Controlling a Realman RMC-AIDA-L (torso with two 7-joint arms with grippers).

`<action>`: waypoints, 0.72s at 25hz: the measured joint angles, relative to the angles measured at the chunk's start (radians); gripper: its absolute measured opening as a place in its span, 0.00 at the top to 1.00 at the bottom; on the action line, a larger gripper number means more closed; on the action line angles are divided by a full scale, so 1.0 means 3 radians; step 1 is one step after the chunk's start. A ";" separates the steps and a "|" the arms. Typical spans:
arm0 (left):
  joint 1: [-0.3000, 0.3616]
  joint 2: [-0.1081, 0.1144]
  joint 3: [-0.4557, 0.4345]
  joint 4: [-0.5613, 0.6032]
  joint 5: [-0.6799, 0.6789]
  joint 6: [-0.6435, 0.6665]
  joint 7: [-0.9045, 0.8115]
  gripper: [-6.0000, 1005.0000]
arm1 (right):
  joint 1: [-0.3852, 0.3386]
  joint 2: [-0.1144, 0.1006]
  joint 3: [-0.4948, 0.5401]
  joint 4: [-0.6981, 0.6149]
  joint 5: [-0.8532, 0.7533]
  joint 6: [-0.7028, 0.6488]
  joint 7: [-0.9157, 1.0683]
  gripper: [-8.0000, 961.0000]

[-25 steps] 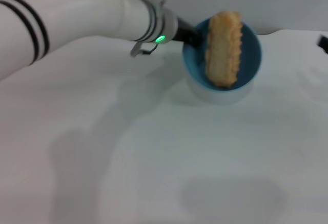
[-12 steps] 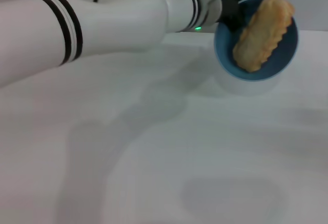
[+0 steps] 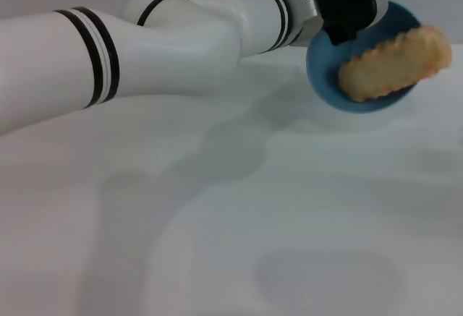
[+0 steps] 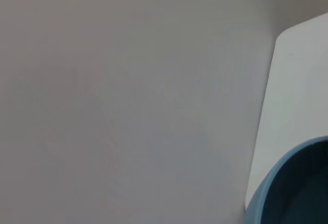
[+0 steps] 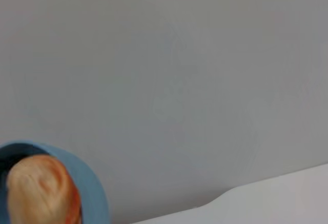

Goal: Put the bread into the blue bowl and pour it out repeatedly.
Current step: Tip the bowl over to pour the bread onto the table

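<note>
Smooth glossy blue bowl (image 3: pixel 329 84), ridged matt bread (image 3: pixel 394 63), and a smooth matt white table (image 3: pixel 289 222).

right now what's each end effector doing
left end effector: shut on the blue bowl, tipped, bread sliding past the rim
right end effector: not in view

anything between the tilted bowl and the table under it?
Nothing. Head view shows bare white table under the blue bowl, held tilted by the left claw, bread sliding out.

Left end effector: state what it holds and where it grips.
The left end effector holds the blue bowl by its rim, tipped, with the bread sliding out.
</note>
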State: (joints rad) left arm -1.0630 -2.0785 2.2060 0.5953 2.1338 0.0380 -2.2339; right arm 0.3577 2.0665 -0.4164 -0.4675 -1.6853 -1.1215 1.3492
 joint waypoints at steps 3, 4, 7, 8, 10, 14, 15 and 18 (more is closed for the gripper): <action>-0.0004 0.0000 0.0002 -0.0020 0.0000 -0.0040 0.0054 0.99 | -0.0007 -0.0001 0.0003 -0.0018 0.0051 -0.0009 0.0001 0.49; 0.0000 0.0000 0.0017 -0.0020 0.0000 -0.0089 0.0102 0.99 | -0.0036 -0.0002 0.0005 -0.0018 0.0145 -0.0009 0.0001 0.49; 0.0039 0.0000 0.0021 0.0004 0.0003 -0.0194 0.0278 0.99 | -0.0075 -0.0001 0.0007 -0.0034 0.0204 -0.0011 0.0001 0.50; 0.0047 0.0000 0.0011 0.0011 0.0003 -0.0216 0.0323 0.99 | -0.0093 -0.0001 0.0012 -0.0047 0.0217 -0.0015 0.0001 0.50; 0.0047 0.0000 0.0010 0.0010 0.0003 -0.0219 0.0327 0.99 | -0.0126 -0.0001 0.0051 -0.0065 0.0227 -0.0025 0.0007 0.50; 0.0046 0.0000 -0.0016 -0.0006 -0.0020 -0.0222 0.0309 0.99 | -0.0175 -0.0001 0.0156 -0.0059 0.0255 -0.0071 0.0014 0.51; 0.0057 0.0000 -0.0046 -0.0004 -0.0029 -0.0216 0.0284 0.99 | -0.0180 -0.0001 0.0170 -0.0051 0.0259 -0.0077 0.0015 0.51; 0.0107 0.0000 -0.0160 0.0030 -0.0068 -0.0185 0.0059 0.99 | -0.0181 0.0000 0.0179 -0.0027 0.0261 -0.0096 0.0026 0.52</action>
State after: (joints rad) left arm -1.0310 -2.0784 2.1580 0.6044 2.1133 -0.0177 -2.2163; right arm 0.3034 2.0664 -0.3628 -0.4755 -1.6070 -1.1504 1.3571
